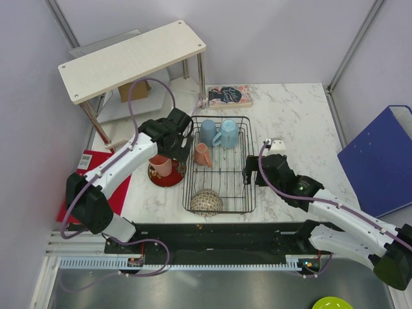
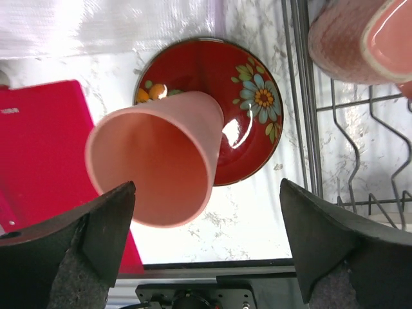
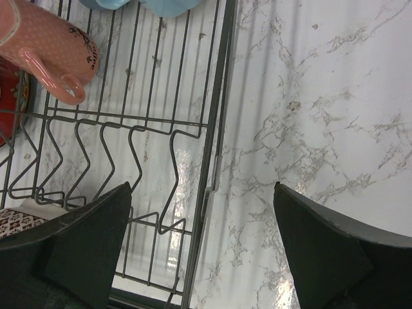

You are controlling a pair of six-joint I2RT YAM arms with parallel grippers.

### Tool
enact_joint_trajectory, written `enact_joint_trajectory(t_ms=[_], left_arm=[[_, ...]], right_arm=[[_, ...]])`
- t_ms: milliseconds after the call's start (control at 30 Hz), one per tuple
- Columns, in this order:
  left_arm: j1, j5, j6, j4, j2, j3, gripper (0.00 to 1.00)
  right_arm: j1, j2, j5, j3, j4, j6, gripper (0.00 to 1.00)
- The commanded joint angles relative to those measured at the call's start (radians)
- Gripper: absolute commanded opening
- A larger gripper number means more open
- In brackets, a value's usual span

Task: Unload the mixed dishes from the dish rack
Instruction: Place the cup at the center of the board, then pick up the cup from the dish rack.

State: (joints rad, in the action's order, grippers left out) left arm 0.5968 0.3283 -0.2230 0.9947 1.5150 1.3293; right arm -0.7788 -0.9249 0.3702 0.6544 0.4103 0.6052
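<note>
The black wire dish rack [image 1: 241, 161] holds two light blue mugs [image 1: 219, 133], a salmon-pink mug [image 1: 203, 155] and a speckled bowl [image 1: 206, 201]. Left of the rack lies the dark red flowered plate [image 2: 251, 122], and the salmon-pink tumbler [image 2: 154, 167] stands on it, mouth up. My left gripper [image 2: 206, 219] hangs open just above the tumbler, its left finger [image 2: 96, 238] close to the rim and not gripping. My right gripper [image 3: 203, 225] is open and empty over the rack's right rim [image 3: 215, 148]. The pink mug [image 3: 51, 51] shows in that view too.
A white wooden shelf [image 1: 132, 58] stands at the back left with a cardboard box [image 1: 132, 90] under it. A red mat [image 1: 122, 187] lies left of the plate. A printed card [image 1: 228, 95] lies behind the rack, and a blue folder [image 1: 380, 161] leans at the right.
</note>
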Motion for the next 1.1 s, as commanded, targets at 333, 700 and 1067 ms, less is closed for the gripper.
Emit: enact_joint_trajectory(t_ms=[333, 700, 1067], left_arm=[[0.064, 0.138, -0.055, -0.014, -0.236, 0.187, 0.99], [0.063, -0.388, -0.341, -0.508, -0.291, -0.088, 0.99], [0.279, 0.124, -0.499, -0.485, -0.049, -0.044, 1.00]], right_arm=[[-0.004, -0.055, 0.032, 0.074, -0.047, -0.081, 0.98], [-0.004, -0.058, 0.052, 0.077, -0.073, -0.082, 0.98], [-0.005, 0.089, 0.114, 0.079, -0.039, -0.076, 0.98]])
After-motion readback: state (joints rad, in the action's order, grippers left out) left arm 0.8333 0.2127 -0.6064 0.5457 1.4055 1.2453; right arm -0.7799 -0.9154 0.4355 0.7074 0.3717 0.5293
